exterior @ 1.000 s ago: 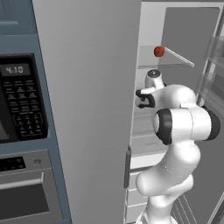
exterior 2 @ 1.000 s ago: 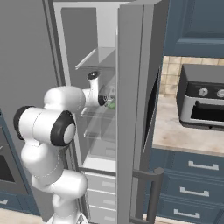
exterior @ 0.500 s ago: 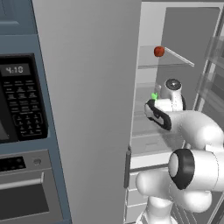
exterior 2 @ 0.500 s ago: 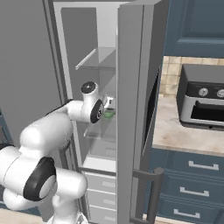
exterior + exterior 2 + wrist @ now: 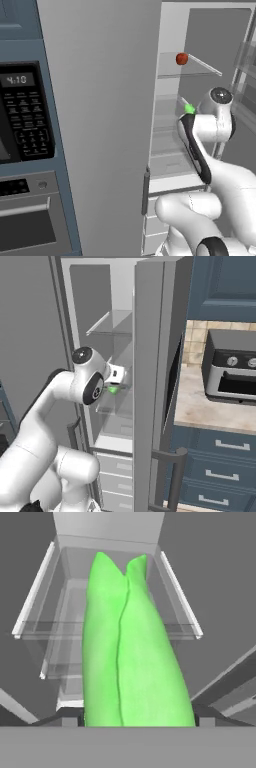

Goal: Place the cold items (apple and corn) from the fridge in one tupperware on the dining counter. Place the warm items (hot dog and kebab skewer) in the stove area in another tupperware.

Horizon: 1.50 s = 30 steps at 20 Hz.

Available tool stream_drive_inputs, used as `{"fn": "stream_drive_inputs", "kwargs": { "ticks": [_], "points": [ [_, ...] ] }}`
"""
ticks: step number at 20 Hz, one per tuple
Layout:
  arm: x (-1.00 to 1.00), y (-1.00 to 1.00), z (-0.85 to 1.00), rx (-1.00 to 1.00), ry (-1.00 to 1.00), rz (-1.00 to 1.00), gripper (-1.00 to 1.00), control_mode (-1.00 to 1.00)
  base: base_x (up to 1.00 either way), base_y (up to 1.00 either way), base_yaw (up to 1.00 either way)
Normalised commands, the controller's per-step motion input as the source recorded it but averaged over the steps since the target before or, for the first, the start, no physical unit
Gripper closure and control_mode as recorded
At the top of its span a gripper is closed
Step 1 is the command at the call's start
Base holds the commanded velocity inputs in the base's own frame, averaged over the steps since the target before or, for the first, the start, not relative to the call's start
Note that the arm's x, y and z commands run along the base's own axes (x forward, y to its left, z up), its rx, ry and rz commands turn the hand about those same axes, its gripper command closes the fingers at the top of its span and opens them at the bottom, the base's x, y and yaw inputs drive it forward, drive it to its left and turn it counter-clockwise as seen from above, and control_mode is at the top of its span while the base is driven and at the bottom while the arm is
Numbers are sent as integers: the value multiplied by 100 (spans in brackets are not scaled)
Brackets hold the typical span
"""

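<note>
Inside the open fridge: the gripper [image 5: 119, 382] reaches in at middle height, between the left wall and the right door.
Gripper: its two fingers stand wide on either side of the corn [image 5: 131, 652]; the dark tips sit at the lower corners of the hand view with the green husk between them, so it grips the corn.
Corn: a long green ear in its husk, running lengthwise away from the hand, its split tip pointing at the back of the fridge. In the left base view a small green end [image 5: 189, 108] sticks out beside the wrist; in the right base view a green patch [image 5: 114, 389] shows just under the hand.
Shelves: clear glass shelves [image 5: 107, 629] with white side rails lie below and beyond the corn.
Apple: a small red apple [image 5: 182, 59] sits on the upper glass shelf [image 5: 186, 70], well above the hand and apart from it.
Fridge door: the right door [image 5: 155, 381] stands open, edge toward the camera.
Microwave: black, with a lit clock [image 5: 20, 115], set in the blue cabinet left of the fridge.
Table: a beige table [image 5: 210, 406] right of the fridge carries a toaster oven [image 5: 232, 373].
</note>
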Motion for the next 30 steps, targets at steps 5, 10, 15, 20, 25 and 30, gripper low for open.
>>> {"fn": "stream_drive_inputs", "kwargs": {
  "ticks": [5, 10, 15, 20, 25, 30],
  "points": [
    [-99, 25, 48, 0, 0, 0, 100, -100, 0, 0, 0],
    [-92, 28, 52, 0, 3, 0, 100, -100, 0, 0, 0],
    [-93, 36, 52, 0, 3, 0, 100, -100, 0, 0, 0],
    [-86, 42, 38, -2, 1, 0, 100, -100, 0, 0, 0],
    [-77, 24, 11, -5, -6, 0, 100, -100, 0, 0, 0],
    [-14, 0, 0, 0, -4, 0, 100, -100, 0, 0, 0]
  ]
}}
